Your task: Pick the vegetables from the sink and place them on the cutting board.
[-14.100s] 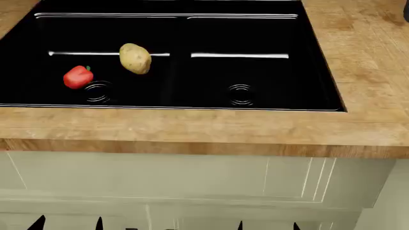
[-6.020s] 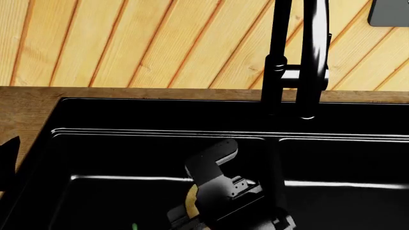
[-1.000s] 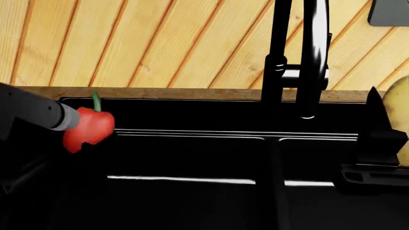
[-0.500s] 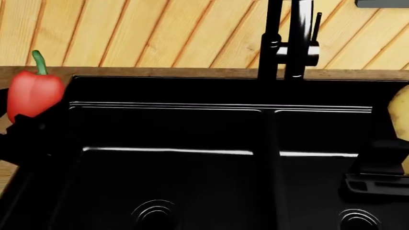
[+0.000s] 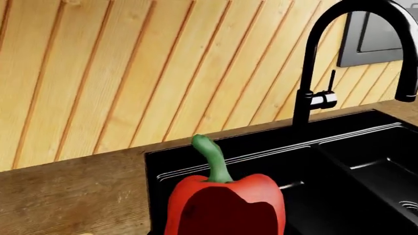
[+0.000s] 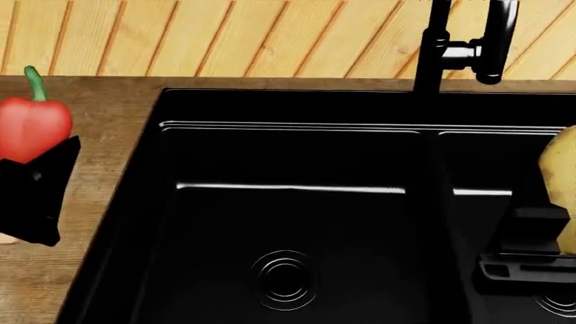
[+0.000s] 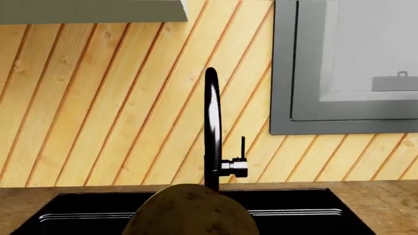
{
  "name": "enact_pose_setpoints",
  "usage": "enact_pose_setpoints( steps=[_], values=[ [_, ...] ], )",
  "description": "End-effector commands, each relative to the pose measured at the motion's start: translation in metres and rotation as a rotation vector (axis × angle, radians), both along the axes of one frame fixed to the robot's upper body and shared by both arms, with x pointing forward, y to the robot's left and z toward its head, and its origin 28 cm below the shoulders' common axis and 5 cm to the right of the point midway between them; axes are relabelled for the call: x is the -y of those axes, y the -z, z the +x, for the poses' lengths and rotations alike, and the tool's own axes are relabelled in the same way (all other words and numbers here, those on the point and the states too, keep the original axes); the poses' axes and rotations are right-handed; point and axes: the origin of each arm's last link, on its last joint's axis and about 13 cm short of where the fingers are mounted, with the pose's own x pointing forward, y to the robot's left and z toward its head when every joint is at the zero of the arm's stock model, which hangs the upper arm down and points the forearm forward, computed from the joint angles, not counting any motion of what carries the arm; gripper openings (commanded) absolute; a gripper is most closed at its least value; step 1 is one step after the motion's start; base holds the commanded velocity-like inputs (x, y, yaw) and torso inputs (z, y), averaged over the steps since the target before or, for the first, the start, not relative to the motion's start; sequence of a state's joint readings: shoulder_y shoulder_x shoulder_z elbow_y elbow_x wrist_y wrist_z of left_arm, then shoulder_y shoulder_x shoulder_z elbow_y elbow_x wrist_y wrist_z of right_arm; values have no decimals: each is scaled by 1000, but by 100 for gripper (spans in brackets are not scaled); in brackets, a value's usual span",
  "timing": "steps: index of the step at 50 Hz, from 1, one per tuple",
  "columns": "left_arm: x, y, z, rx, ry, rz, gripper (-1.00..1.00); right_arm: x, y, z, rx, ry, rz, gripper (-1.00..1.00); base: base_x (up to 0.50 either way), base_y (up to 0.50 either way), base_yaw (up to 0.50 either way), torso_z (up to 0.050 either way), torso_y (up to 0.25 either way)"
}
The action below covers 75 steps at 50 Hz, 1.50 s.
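We count 2 veg: 1 pepper (image 6: 32,125) clamped in L gripper (image 6: 36,192) over countertop (image 6: 108,128) by sink (image 6: 297,202) left rim; 1 potato (image 6: 560,192) clamped in R gripper (image 6: 531,250) above right basin. Both basins lie open.

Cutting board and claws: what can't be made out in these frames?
- Cutting board: only a sliver in view at the head view's left edge, on the countertop left of the sink.
- Left claw: head view shows only a dark mass under the pepper; fingertips hidden behind it. Left wrist view shows just pepper.
- Right claw: cut by the head view's edge; potato half out of frame.
- Sink: right basin mostly cropped.
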<state>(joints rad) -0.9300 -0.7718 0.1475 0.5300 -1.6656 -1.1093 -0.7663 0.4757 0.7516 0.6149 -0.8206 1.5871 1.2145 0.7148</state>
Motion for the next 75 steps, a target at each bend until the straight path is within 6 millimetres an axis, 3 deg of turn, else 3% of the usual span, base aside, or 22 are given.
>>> enact_pose_setpoints(
  steps=[1, 54, 75],
  values=[
    [-3, 0, -2, 8, -6, -20, -100, 1, 2, 1, 12, -24, -15, -100, 0, 500, 0, 0, 0],
    [-5, 7, -1, -17, -23, -36, -100, -1, 4, 5, 1, -46, -27, -100, 10, 500, 0, 0, 0],
    [-3, 13, 0, -42, -15, -41, -100, -3, 9, 8, -28, -66, -33, -100, 350, 158, 0, 0, 0]
  ],
)
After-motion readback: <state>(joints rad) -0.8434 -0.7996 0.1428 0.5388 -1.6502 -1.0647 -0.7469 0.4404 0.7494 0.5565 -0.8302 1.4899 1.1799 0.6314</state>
